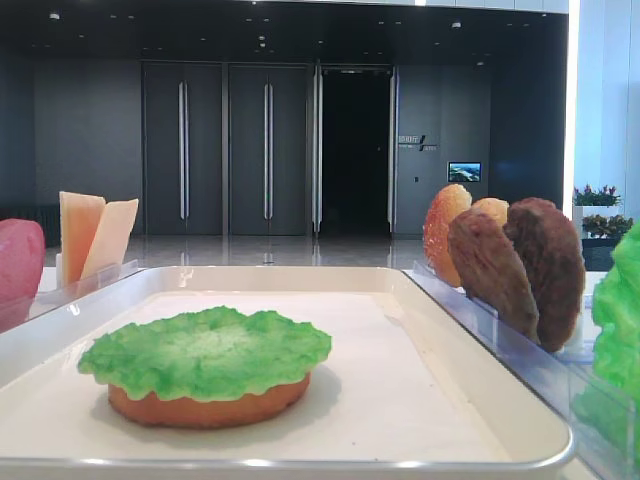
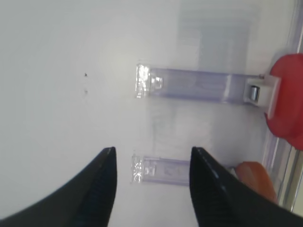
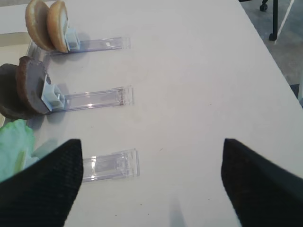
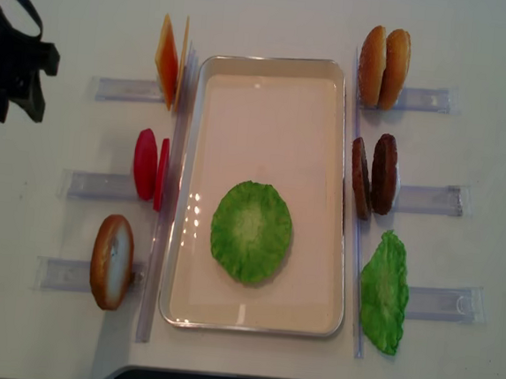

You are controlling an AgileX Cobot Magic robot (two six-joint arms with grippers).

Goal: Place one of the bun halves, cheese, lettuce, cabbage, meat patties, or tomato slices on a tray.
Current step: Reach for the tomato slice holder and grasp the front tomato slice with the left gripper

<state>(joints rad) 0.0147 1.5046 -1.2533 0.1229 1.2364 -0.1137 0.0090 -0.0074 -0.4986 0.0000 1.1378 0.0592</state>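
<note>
exterior high view: lettuce [image 4: 251, 232] over a bun half [image 1: 205, 404] sits mid-frame on the tray [image 4: 271, 80]. left gripper [image 2: 150, 187] and right gripper [image 3: 150, 182] both gape, empty; patties [image 4: 371, 175], tomato slices [image 4: 149, 166], cheese [image 4: 169, 61] remain racked.

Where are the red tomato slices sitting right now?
In the overhead view the tomato slices stand on edge in a clear rack just left of the tray, between the cheese above and a bun half below.
</note>
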